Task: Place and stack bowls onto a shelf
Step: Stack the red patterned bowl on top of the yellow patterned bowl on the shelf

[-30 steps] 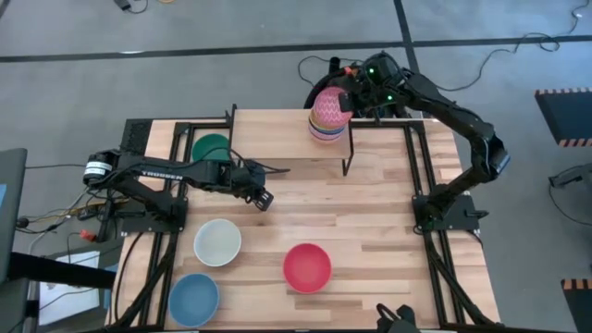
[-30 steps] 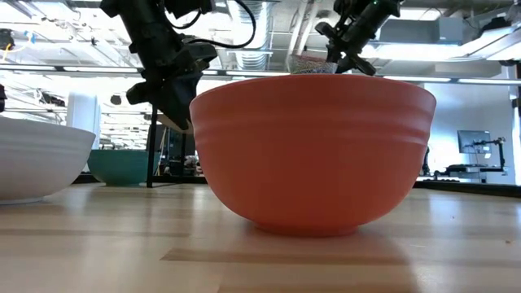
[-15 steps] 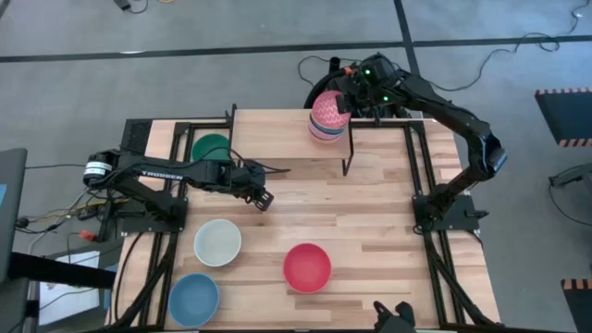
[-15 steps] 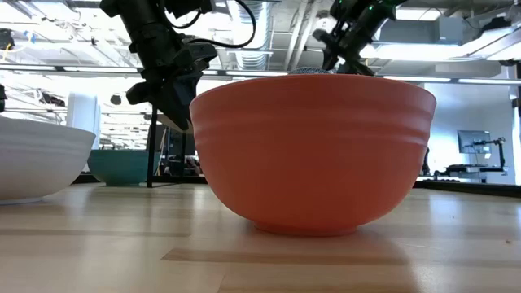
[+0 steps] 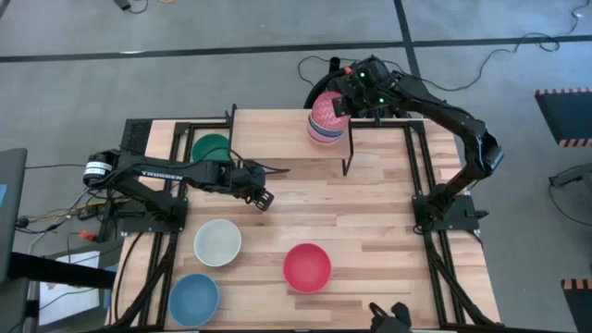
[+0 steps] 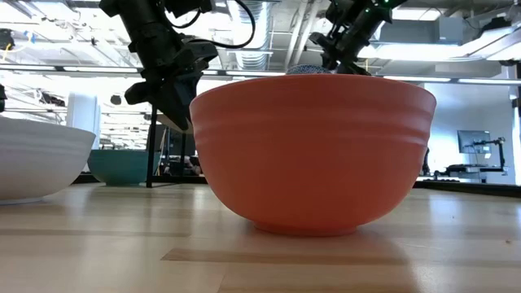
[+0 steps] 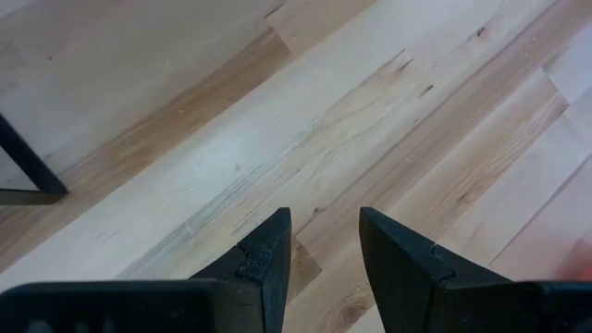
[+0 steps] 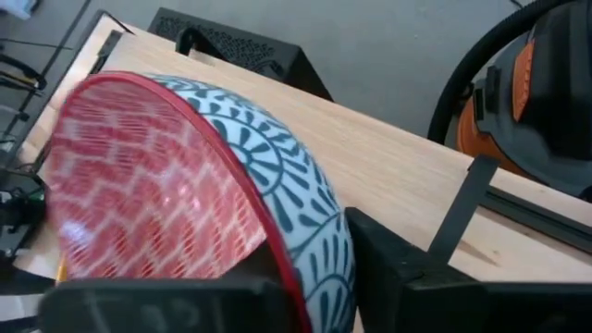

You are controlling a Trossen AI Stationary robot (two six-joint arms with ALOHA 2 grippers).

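Over the shelf's [image 5: 277, 129] right end, the right pincer [image 5: 342, 104] grips a patterned bowl's [image 5: 326, 113] rim atop a stack, while the left pincer [image 5: 263, 198] hangs parted, empty, above the worktop [image 5: 370, 213].

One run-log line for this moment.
right gripper: shut on patterned bowl, over shelf stack | left gripper: open, idle | red bowl: on table

The high view looks straight down on the whole bench [image 5: 370, 213]. The low view sits at bench-top height, close behind the red bowl [image 6: 313, 150], facing 12 o'clock into the room. Both share that bowl [image 5: 306, 266]. Each wrist view looks mostly downward, close over the bench surface or shelf.
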